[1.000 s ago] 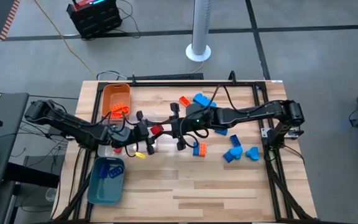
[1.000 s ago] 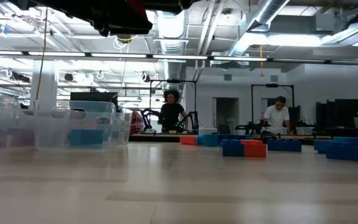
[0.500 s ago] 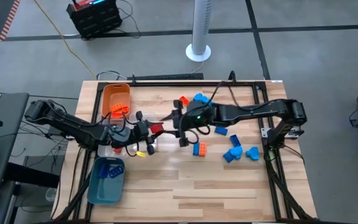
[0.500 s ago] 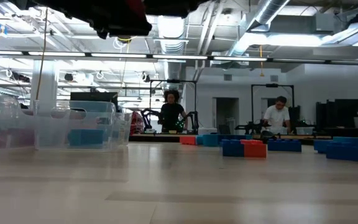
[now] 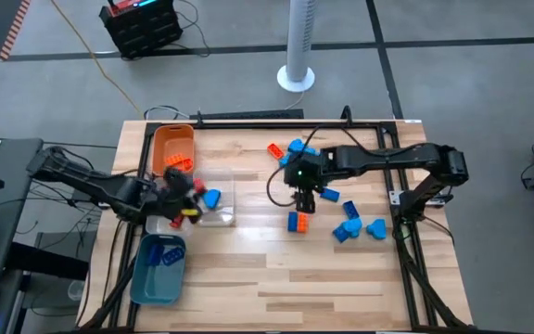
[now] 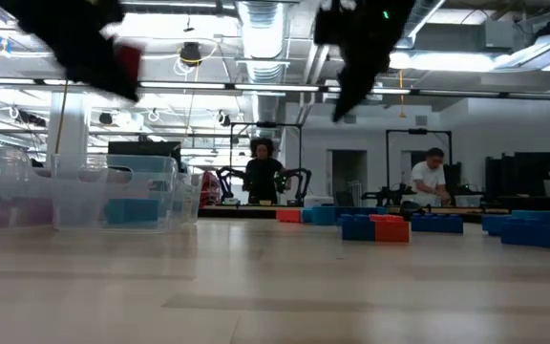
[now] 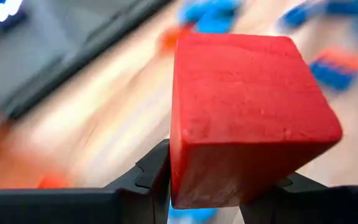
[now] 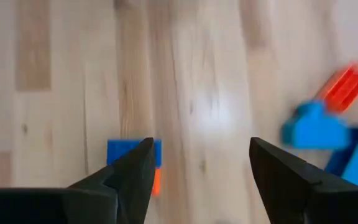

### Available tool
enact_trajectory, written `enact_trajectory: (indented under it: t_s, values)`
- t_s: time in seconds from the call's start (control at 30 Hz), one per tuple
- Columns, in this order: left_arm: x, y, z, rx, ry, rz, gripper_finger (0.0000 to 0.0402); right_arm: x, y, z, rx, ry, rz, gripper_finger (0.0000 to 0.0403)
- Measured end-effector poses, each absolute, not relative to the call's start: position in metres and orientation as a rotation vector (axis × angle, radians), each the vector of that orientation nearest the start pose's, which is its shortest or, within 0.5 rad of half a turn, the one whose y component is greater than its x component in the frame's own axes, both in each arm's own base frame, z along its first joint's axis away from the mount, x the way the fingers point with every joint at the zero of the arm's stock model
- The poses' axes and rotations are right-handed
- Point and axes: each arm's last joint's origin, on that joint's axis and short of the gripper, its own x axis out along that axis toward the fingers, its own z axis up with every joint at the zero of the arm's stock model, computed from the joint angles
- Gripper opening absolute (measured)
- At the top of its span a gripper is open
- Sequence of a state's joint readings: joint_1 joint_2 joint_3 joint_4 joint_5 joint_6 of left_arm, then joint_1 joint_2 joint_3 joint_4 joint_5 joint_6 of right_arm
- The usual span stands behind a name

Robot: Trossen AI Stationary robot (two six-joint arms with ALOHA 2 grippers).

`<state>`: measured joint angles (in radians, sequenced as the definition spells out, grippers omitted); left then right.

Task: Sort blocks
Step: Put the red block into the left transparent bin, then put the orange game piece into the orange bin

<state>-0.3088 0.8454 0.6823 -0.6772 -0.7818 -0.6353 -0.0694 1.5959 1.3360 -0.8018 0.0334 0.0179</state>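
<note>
My left gripper (image 5: 193,190) is shut on a red block (image 7: 247,112) with smooth faces, above the clear tray (image 5: 221,211) at the table's left; the low view shows the block (image 6: 128,63) high off the table. My right gripper (image 5: 306,197) hangs open over mid-table, pointing down, with nothing between its fingers. A blue-and-orange block (image 8: 133,155) lies on the wood beside one finger; it also shows in the high view (image 5: 297,221). More blue blocks (image 5: 346,227) and an orange one (image 5: 273,149) lie on the table's right half. My left gripper pinches the red block between its two fingers, on two opposite side faces near the block's end closest to the wrist (image 7: 182,177). Most of the block stands out past the fingertips. It is lifted clear of the table.
An orange tray (image 5: 160,139) holding orange blocks stands at the far left, and a teal tray (image 5: 146,278) with blue blocks at the near left. A blue piece (image 5: 213,198) shows in the clear tray. The near half of the table is bare wood (image 5: 286,288).
The two grippers met at mid-table around the red block. My right gripper has opened, let go, moved toward the right edge and tipped to point down. My left gripper has carried the block toward the left edge, over the clear tray.
</note>
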Motion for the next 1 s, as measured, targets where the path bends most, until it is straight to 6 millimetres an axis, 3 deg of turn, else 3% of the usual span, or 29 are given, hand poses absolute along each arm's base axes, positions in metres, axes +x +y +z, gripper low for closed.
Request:
enact_trajectory:
  t_s: [0.13, 0.27, 0.53, 0.8, 1.0]
  values:
    - [0.125, -0.02, 0.241, -0.305, 0.694, 0.809, 0.0133, 0.315, -0.022, 0.249, 0.071, 1.157, -0.121, 0.0264]
    - [0.117, -0.021, 0.234, -0.389, 0.823, 0.832, 0.0133, 0.307, -0.023, 0.231, 0.098, 1.226, -0.144, 0.0264]
    - [0.121, -0.025, 0.222, -0.4, 1.029, 0.84, 0.014, 0.301, -0.027, 0.22, 0.118, 1.265, -0.164, 0.0264]
    - [0.121, -0.03, 0.218, -0.425, 1.169, 0.743, 0.0186, 0.3, -0.031, 0.22, 0.144, 1.263, -0.182, 0.0264]
    - [0.126, -0.033, 0.231, -0.429, 1.189, 0.643, 0.02, 0.298, -0.022, 0.219, 0.143, 1.296, -0.17, 0.0264]
